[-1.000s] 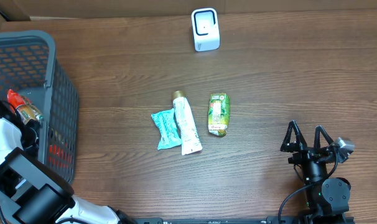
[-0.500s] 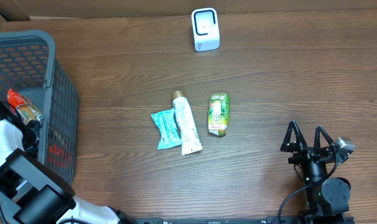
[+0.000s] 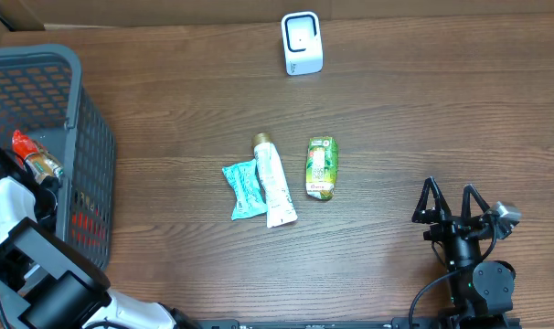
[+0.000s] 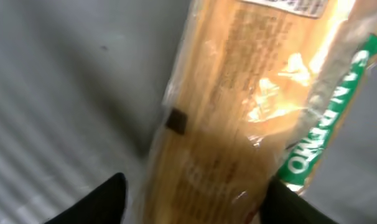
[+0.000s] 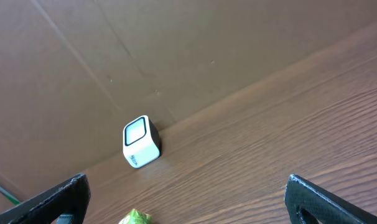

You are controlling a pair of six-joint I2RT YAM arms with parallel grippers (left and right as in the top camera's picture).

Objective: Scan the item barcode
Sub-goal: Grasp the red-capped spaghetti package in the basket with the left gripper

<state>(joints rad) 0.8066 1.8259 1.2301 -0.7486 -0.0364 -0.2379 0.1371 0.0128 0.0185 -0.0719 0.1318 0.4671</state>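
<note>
My left gripper (image 4: 191, 190) is down inside the grey basket (image 3: 87, 137), open, with one finger on each side of an orange clear-wrapped packet (image 4: 238, 112) bearing a green label. The right finger lies against the packet and a small gap shows at the left finger. From overhead the packet (image 3: 37, 161) shows at the basket's right side, beside my white left arm (image 3: 5, 203). The white barcode scanner (image 3: 302, 43) stands at the table's far edge, also seen in the right wrist view (image 5: 140, 142). My right gripper (image 3: 453, 196) rests open and empty at the near right.
A teal packet (image 3: 243, 188), a white tube (image 3: 273, 180) and a green carton (image 3: 321, 167) lie side by side mid-table. A cardboard wall (image 5: 176, 50) rises behind the scanner. The basket's mesh walls close round my left gripper.
</note>
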